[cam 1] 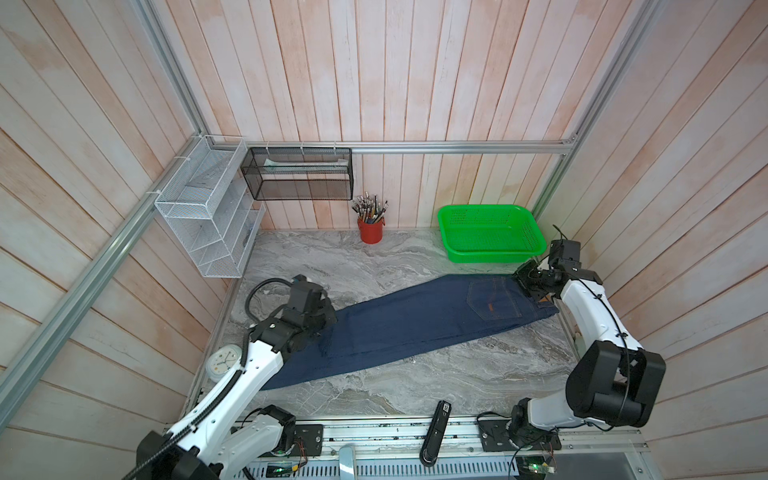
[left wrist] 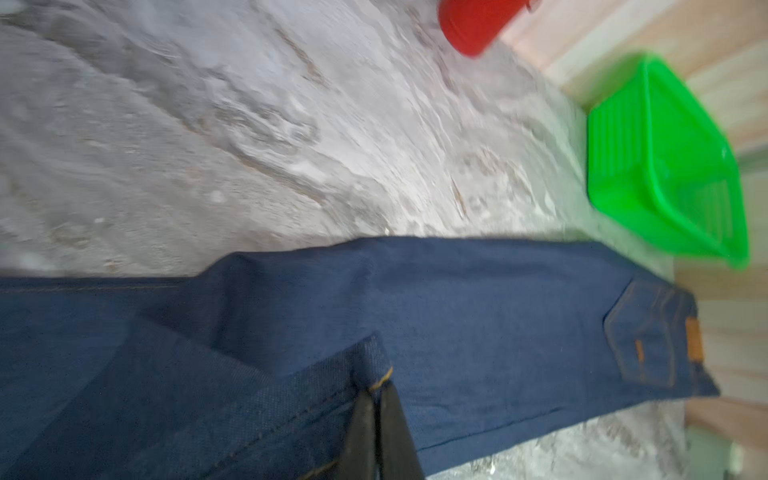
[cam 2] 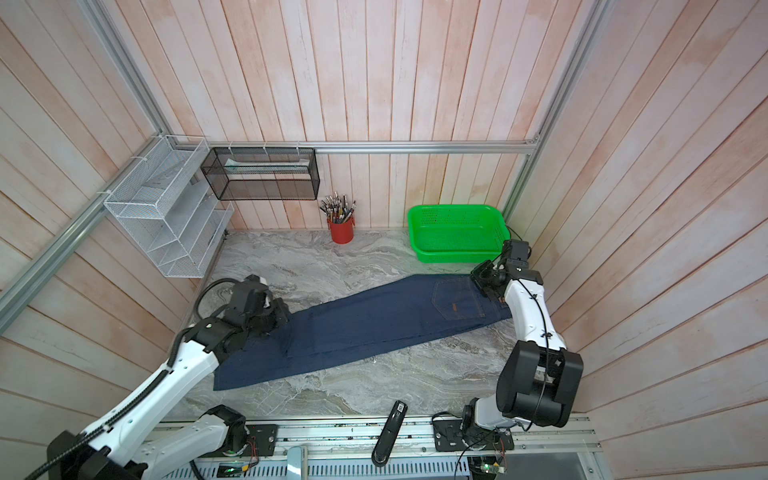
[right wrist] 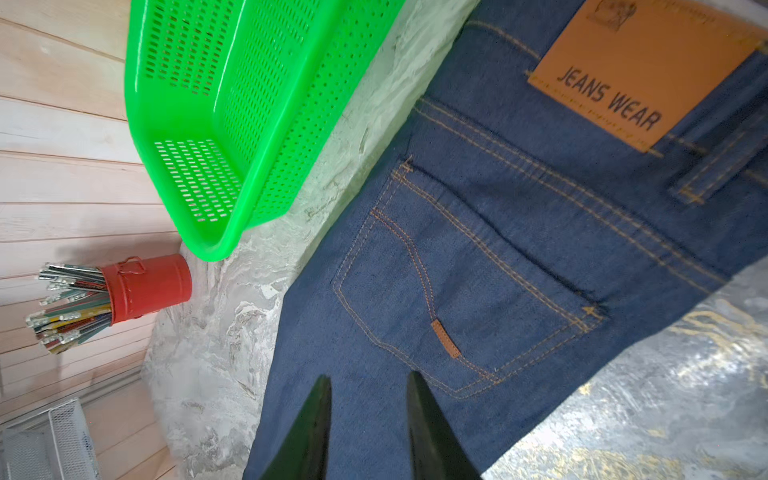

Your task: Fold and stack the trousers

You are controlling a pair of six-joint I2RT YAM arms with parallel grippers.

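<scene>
The jeans [cam 1: 415, 324] are laid out long on the marble surface [cam 1: 395, 257], running diagonally in both top views. The waist sits far right, just beside the green basket [cam 1: 490, 257], and the legs head toward the near left. They look doubled lengthwise, one leg over the other, with a back pocket [right wrist: 457, 291] facing up. The right wrist view gets a nice close look at the tan patch [right wrist: 640, 79] on the waistband, which reads "JEANS WEAR".

The left end effector [left wrist: 377, 388] is clenched on a leg hem. In the left wrist view the tan-stitched edge is pinched between the dark fingers [left wrist: 361, 432]. That bit of cloth is raised off the rest, which lies flat underneath. In the top views the left arm covers part of the leg ends.

The right end effector [right wrist: 370, 376] is released, its fingers standing apart with nothing between them, over the denim just beside the pocket. From above it's at the waist end, near the basket's corner. The tips are well clear of the cloth.

Other stuff: a red cup [cam 1: 370, 232] of pencils against the back wall, well apart from the jeans. A white rack [cam 1: 208, 216] and a black rack [cam 1: 297, 174] hang in the left corner. There's also a small clock [cam 1: 222, 361] by the left arm.
</scene>
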